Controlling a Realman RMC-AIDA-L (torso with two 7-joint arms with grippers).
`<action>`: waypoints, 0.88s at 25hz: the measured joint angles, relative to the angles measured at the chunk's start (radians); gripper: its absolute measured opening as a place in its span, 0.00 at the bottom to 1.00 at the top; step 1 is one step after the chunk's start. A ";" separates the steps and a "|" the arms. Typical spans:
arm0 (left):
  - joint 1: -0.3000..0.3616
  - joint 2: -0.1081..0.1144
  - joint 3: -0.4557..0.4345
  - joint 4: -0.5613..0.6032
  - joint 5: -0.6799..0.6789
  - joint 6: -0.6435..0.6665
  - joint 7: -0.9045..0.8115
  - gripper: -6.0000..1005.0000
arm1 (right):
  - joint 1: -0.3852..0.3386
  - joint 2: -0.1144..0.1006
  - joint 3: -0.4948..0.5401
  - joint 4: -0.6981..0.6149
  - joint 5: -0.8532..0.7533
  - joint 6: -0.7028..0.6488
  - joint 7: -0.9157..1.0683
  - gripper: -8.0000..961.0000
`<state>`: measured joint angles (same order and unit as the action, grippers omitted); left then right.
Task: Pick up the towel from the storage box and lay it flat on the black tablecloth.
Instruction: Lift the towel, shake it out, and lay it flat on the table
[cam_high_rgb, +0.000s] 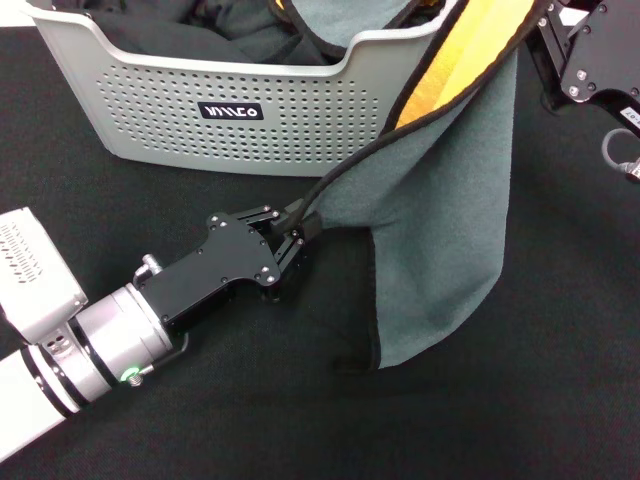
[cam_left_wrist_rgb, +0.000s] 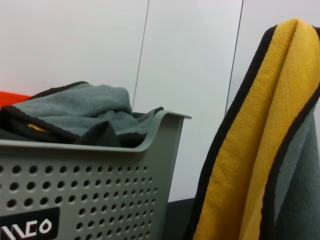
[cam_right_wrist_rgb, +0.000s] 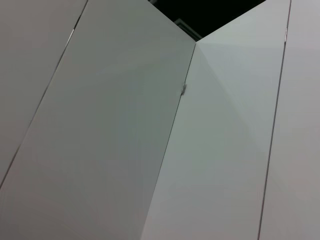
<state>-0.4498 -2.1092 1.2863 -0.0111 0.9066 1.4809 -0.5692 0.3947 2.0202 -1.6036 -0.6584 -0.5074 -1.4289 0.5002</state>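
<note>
**Left claw stands part open around the towel's hem in front of the box**

Nearest the head camera is the left arm, reaching in from the lower left over the black tablecloth (cam_high_rgb: 150, 430). Its left gripper (cam_high_rgb: 290, 237) sits just in front of the storage box (cam_high_rgb: 240, 120), low over the cloth, with its fingers part open around the black-hemmed edge of the towel (cam_high_rgb: 450, 230). The hem runs from the fingertips up and to the right toward the box's right corner.

The towel hangs from the upper right, where the right gripper (cam_high_rgb: 545, 25) stands high beside the box's right end. The towel's top meets it there, and its fingers are shut. The grey face drapes down to the right of the left claw, and its lower corner reaches the tablecloth. A yellow-orange strip shows along the upper fold.

Another towel is still bunched inside the box, over its rim. The left wrist view shows the grey folds above the box's perforated wall, and the lifted towel's yellow face hanging beside it.
</note>
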 joint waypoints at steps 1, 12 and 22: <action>-0.001 0.000 0.000 0.000 0.001 0.000 0.000 0.17 | -0.001 0.000 0.000 0.000 0.000 0.000 0.000 0.02; -0.004 0.000 0.003 -0.004 0.004 0.001 -0.002 0.18 | -0.003 0.000 0.002 0.000 0.000 -0.004 0.000 0.02; 0.002 0.000 -0.001 -0.004 -0.001 0.000 -0.001 0.26 | -0.004 0.001 0.019 0.000 0.000 -0.009 0.000 0.02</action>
<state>-0.4479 -2.1092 1.2848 -0.0155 0.9054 1.4811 -0.5705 0.3911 2.0208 -1.5850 -0.6589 -0.5075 -1.4375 0.5002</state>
